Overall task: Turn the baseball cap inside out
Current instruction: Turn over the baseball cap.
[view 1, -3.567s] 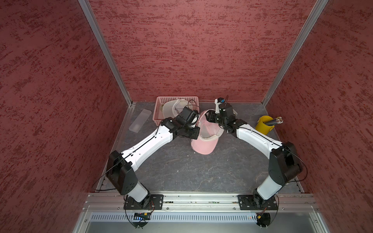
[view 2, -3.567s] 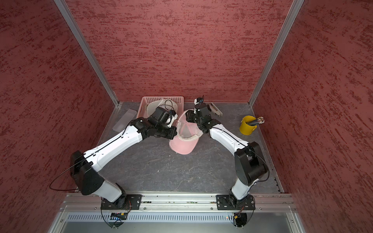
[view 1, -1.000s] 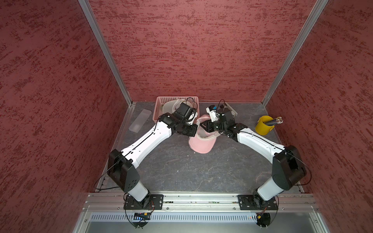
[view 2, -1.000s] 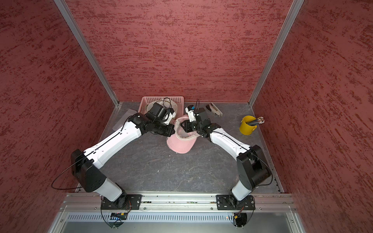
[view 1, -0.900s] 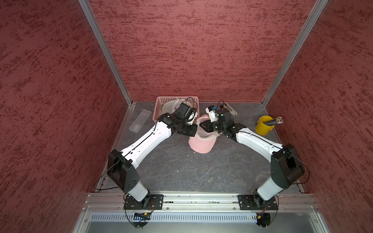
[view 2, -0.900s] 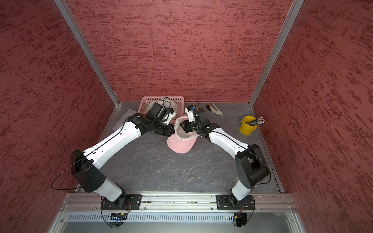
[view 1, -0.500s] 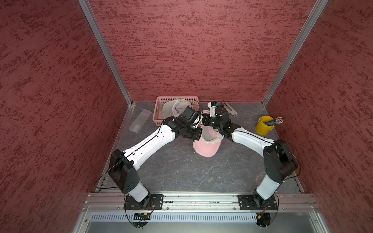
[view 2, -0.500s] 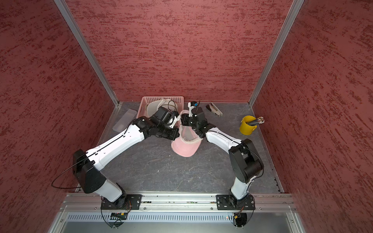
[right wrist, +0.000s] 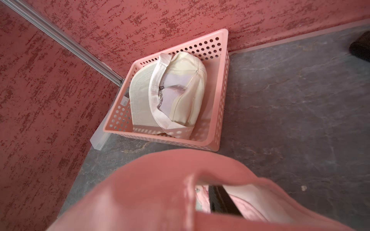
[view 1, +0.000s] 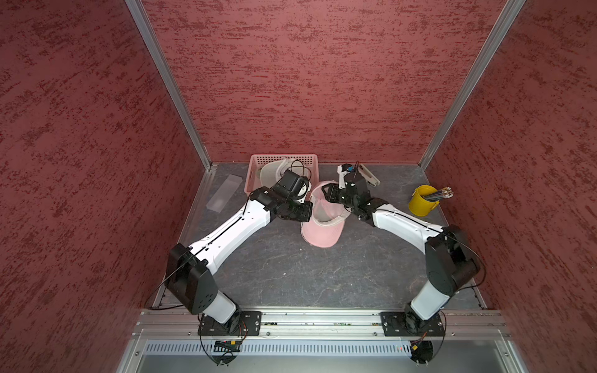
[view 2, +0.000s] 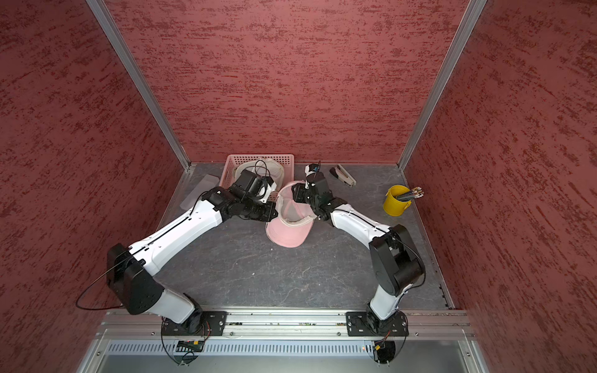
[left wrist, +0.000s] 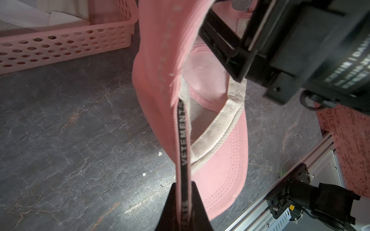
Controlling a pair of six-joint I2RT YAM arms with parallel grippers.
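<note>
Far left on the grey marbled counter (view 1: 290, 274) lay a clear flat plastic case (view 1: 224, 193), close to the side wall. Next to it, against the back wall, sat a pink perforated plastic basket (view 1: 253, 174) with a cream baseball cap (right wrist: 180, 94) inside, opening up.

The left claw (view 1: 306, 211) reached in just in front of the basket. Its jaws were clamped together on the side rim of the pink fabric baseball cap (view 1: 321, 232). The left wrist view showed the fingertips (left wrist: 197, 208) pinching the inner band with its black lettered tape (text only partly readable).

The cap was at centre in both top views, between the two claws and slightly toward the back. Its opening faced up, showing the whitish lining and sweatband. The brim pointed toward the front rail, over the counter; contact there was unclear.

The right claw (view 1: 327, 193) was at the back of the cap, one dark finger (right wrist: 222, 200) showing inside the crown. Its jaws were apart, not gripping.

Further right, a cream stapler (view 2: 344, 176) lay near the back wall. A yellow cup of pencils (view 1: 421, 202) stood well apart by the right wall.
</note>
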